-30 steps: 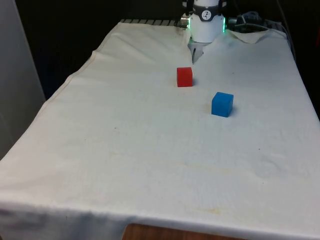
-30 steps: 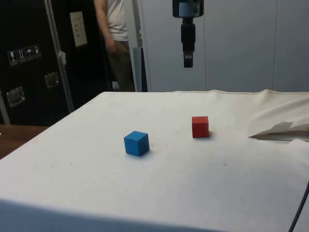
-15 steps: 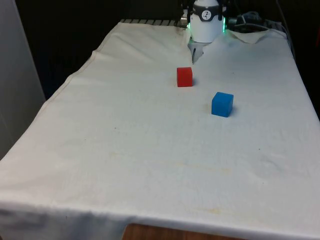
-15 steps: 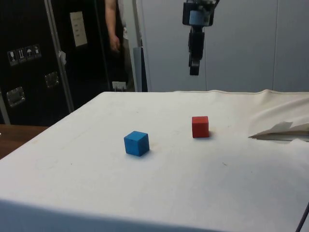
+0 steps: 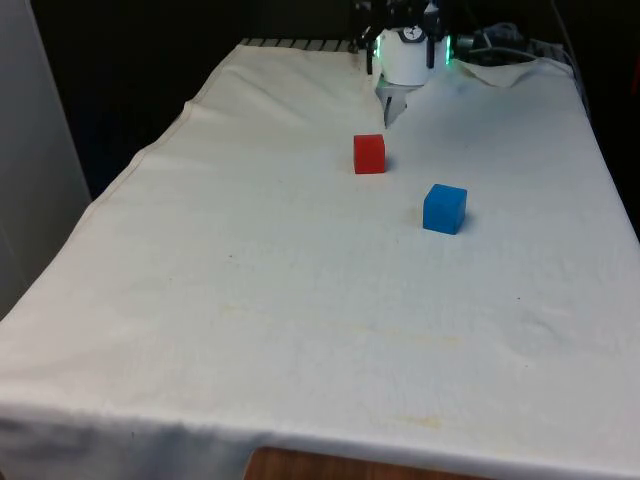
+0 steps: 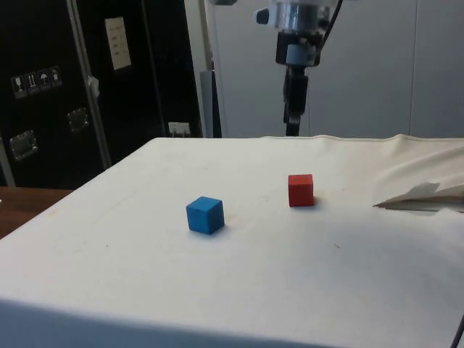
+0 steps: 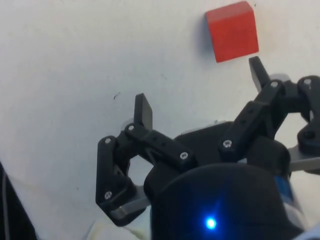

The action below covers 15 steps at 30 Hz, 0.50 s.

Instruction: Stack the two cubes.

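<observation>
On white cloth (image 5: 250,300), red cube (image 5: 369,154), blue cube (image 5: 444,209); end effector (image 7: 200,92) wide open, empty.

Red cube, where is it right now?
In the front view the red cube sits on the cloth, up and left of the blue cube, apart from it.

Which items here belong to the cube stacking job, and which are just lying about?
Job:
red cube
blue cube
gripper, open, above the table, empty

Lying about:
white cloth
crumpled fold of cloth near the robot's end
</observation>
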Each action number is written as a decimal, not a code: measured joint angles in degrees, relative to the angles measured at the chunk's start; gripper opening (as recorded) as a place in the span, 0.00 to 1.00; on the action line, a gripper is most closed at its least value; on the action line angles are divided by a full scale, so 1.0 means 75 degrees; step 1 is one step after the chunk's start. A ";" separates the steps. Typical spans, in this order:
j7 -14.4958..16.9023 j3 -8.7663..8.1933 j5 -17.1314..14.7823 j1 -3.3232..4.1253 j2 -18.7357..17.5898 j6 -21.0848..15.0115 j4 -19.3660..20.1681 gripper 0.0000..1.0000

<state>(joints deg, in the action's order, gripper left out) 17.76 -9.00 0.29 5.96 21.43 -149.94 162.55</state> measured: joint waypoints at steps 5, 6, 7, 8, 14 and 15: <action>0.0122 -0.0015 -0.0008 0.0000 -0.0604 -0.0420 -0.0099 1.00; 0.0145 -0.0023 -0.0008 0.0000 -0.0703 -0.0481 -0.0107 1.00; 0.0160 -0.0023 -0.0008 0.0000 -0.0795 -0.0558 -0.0115 1.00; 0.0183 -0.0023 -0.0008 0.0000 -0.0879 -0.0619 -0.0115 1.00; 0.0283 -0.0023 -0.0008 0.0000 -0.1352 -0.0932 -0.0115 1.00; 0.0306 -0.0023 -0.0008 0.0000 -0.1413 -0.0970 -0.0115 1.00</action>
<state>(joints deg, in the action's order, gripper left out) 20.05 -9.17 0.23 5.96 10.83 -157.22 161.69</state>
